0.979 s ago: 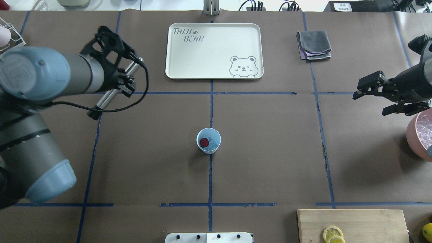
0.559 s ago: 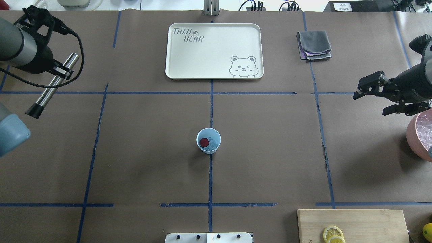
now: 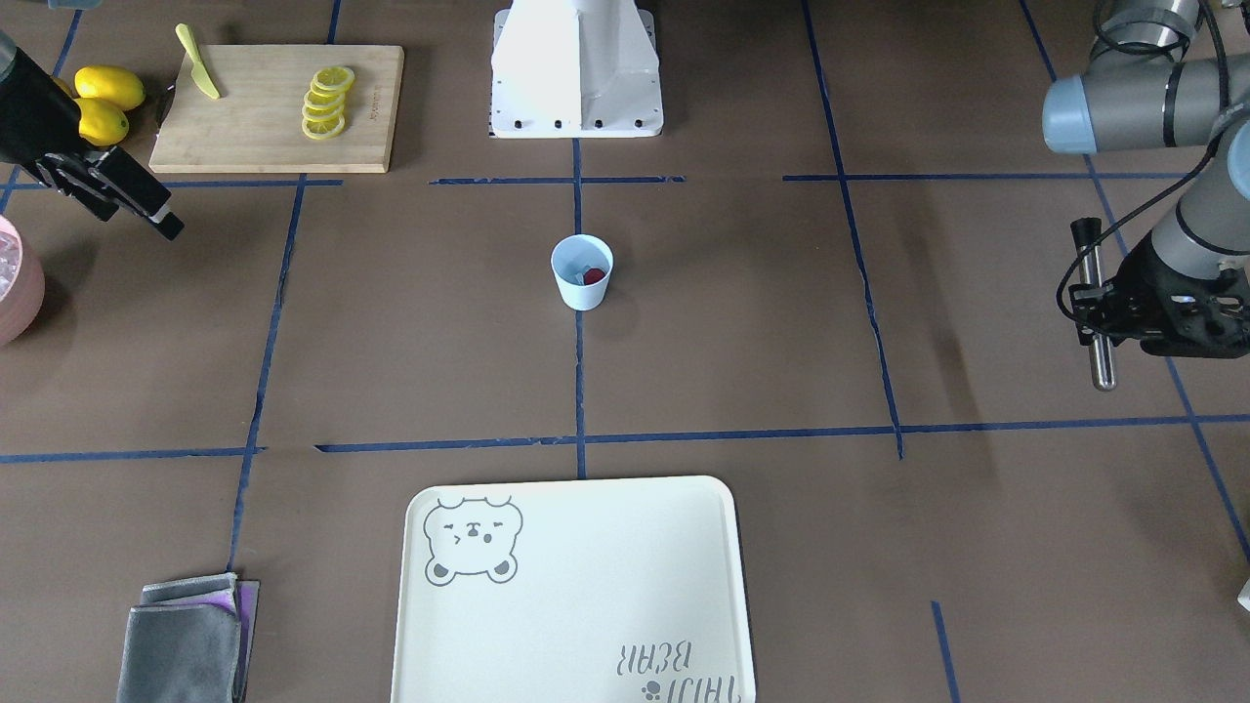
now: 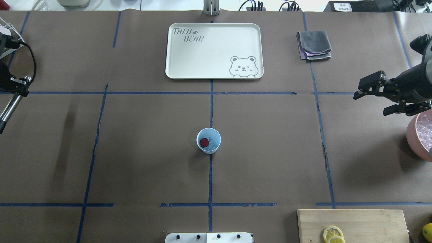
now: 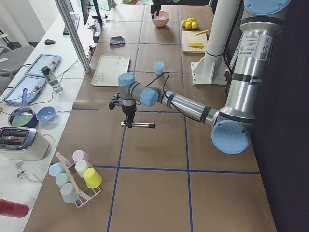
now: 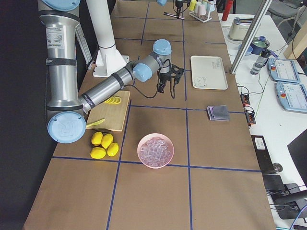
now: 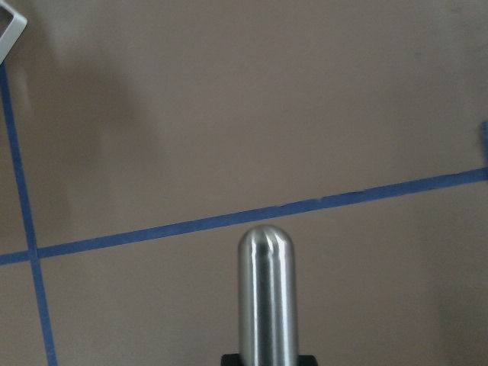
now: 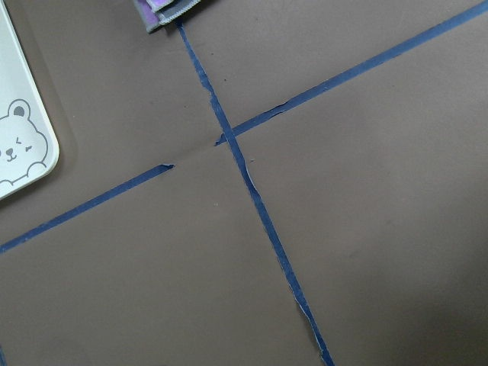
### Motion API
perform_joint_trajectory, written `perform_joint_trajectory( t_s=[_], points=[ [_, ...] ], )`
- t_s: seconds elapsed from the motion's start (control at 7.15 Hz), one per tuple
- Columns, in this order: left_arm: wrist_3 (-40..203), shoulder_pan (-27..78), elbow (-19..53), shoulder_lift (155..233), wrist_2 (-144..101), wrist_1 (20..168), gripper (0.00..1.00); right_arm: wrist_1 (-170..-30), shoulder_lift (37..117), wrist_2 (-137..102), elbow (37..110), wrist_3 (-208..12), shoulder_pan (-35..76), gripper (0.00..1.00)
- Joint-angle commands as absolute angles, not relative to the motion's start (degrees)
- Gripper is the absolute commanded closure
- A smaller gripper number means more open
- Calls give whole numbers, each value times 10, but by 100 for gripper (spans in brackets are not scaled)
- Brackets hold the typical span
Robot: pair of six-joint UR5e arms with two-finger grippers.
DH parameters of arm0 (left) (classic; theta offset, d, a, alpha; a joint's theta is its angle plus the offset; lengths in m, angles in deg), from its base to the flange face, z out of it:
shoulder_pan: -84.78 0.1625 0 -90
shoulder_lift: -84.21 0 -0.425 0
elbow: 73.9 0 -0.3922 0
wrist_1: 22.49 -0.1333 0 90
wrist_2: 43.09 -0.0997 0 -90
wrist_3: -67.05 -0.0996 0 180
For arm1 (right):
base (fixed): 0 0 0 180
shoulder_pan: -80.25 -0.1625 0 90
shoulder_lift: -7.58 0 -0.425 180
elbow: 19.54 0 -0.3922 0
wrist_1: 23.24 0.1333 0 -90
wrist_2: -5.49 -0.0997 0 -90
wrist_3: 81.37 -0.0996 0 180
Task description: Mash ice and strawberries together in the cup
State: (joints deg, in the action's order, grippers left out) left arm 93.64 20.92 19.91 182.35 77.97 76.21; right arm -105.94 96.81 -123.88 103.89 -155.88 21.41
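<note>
Cup [image 4: 208,141]: light blue, upright, at table centre on the blue tape line, well apart from both arms. Strawberry [image 4: 204,142]: one dark red piece inside the cup, on its left side in the overhead view. Ice [image 4: 213,144]: clear chunks inside the cup, beside the strawberry. Left gripper [image 3: 1094,312]: at the table's far left edge, off the table surface, fingers clamped on a steel rod [image 3: 1102,366] with a black end; the rod lies about level, and the wrist view shows its rounded steel tip over bare paper and tape. Right gripper [image 4: 371,101]: at the table's right edge, jaws spread apart, holding nothing, just beside the bowl. Bowl [image 4: 412,135]: pink, filled with clear chunks, half out of the overhead view. Tray [image 4: 202,54]: cream, bear print, at the far side, nothing on it. Cloth [image 4: 314,45]: grey, folded, right of the tray. Board [image 4: 364,222]: wood, near right corner, carrying lemon slices [image 4: 333,233] and a yellow knife [image 3: 197,62]. Lemons [image 3: 103,103]: whole, beside the board.
</note>
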Motion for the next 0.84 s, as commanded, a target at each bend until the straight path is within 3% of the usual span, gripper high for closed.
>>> perform_joint_trajectory(
  t_s=[0.0, 0.7],
  points=[
    [1024, 207, 33, 1818, 780, 965, 100, -1059, 968, -1239, 1037, -1558, 215, 0],
    [994, 184, -6, 1793, 778, 1044, 100, -1059, 967, -1238, 1033, -1558, 215, 0]
  ],
)
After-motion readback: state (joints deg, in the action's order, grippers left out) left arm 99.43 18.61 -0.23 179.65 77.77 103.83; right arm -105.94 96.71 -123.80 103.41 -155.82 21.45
